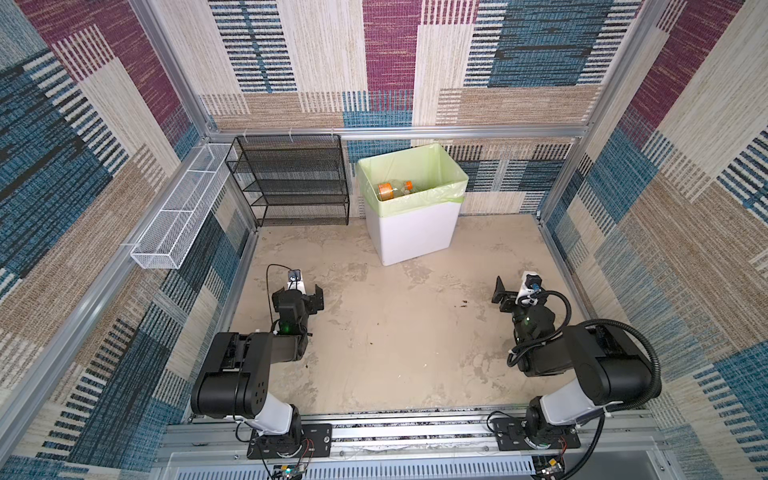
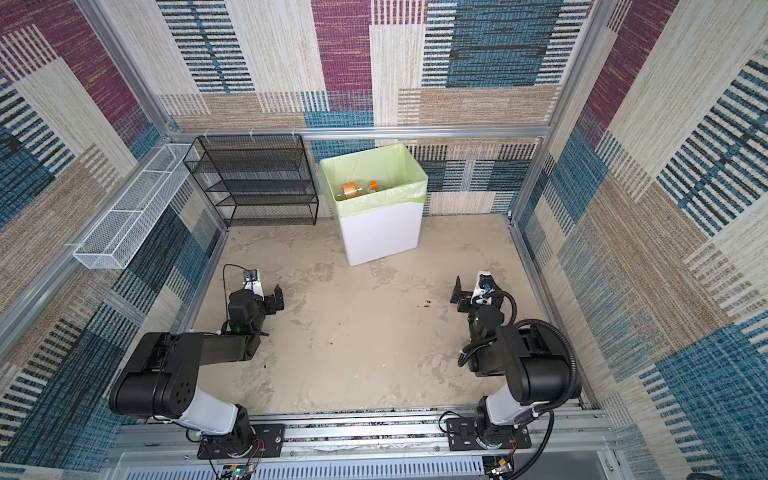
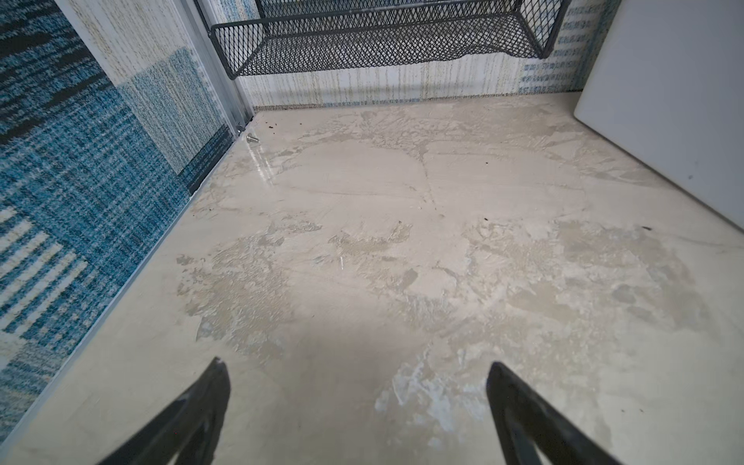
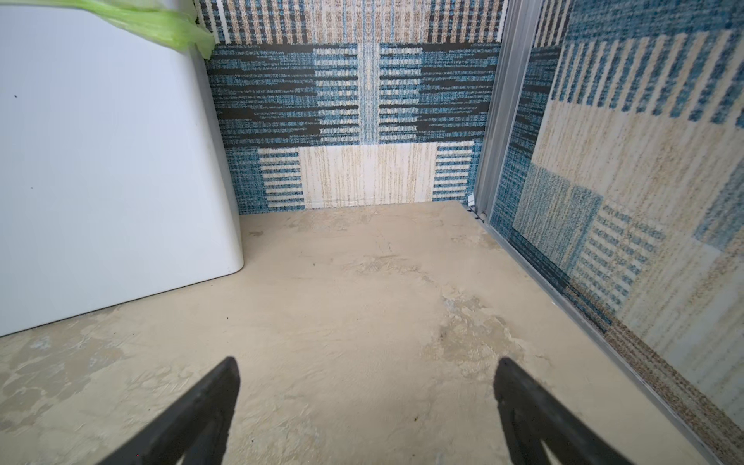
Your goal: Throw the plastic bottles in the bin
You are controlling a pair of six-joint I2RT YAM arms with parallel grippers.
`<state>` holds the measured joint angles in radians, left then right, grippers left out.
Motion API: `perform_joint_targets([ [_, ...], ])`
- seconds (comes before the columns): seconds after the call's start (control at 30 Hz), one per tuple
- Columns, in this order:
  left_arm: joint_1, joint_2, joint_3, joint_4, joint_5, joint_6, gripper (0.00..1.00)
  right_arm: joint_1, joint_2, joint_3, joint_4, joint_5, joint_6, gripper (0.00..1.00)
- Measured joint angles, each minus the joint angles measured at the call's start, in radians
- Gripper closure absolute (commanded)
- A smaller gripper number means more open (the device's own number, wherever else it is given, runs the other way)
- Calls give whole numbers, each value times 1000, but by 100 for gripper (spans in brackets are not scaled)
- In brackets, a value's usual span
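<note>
The left fingers (image 3: pixel 213 386) are standing spread wide and gripping nothing, pointing forward over the bare desk (image 3: pixel 362 201). The right fingers (image 4: pixel 217 390) are also standing wide apart and empty, well apart from the left pair across the desk.

Farther ahead of both pairs, roughly between them, the bin (image 1: pixel 415 232) is standing at the back of the desk. It is showing ahead and to the right of the left fingers, and ahead and to the left of the right fingers. A pale green bag (image 1: pixel 415 201) is folding over its rim.

Inside the bin a plastic bottle (image 1: pixel 395 189) with an orange label and orange cap is lying on its side, well apart from both pairs of fingers. Whether more are lying under it cannot be told.

Straight ahead of the left fingers, a black mesh rack (image 1: pixel 291 183) is standing just beside the bin.
</note>
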<state>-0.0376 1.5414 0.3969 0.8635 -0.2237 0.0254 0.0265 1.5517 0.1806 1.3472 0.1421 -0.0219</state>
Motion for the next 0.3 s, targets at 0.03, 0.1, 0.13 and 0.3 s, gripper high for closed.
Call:
perform_joint_targets([
  [0.03,0,0,0,0,2,0,1,0,0,0,1,1,1,1],
  [0.1,-4,0,-1,2,2,0,1,0,0,0,1,8,7,1],
  [0.13,-5,0,-1,4,2,0,1,0,2,2,0,8,7,1],
  [0.3,-8,0,-2,8,2,0,0,0,2,2,2,8,11,1],
])
